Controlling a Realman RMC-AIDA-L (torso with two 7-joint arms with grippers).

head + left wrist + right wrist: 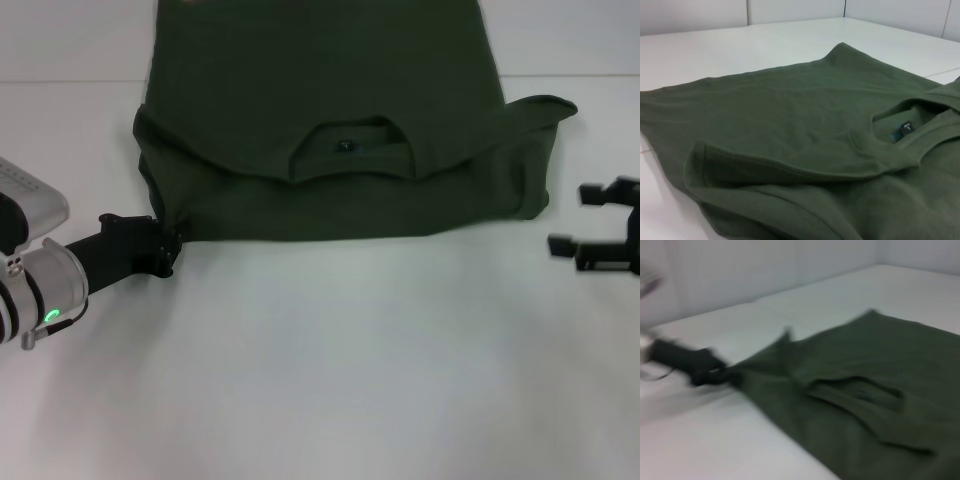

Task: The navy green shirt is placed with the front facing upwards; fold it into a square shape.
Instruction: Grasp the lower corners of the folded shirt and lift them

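Left gripper (168, 250) pinches the navy green shirt (330, 130) at its seven-o'clock corner for folding; right gripper (585, 225) waits open at three o'clock.

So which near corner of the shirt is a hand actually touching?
The corner on the robot's left: the left hand is at the navy green shirt there. The right hand is open, clear of the other corner.
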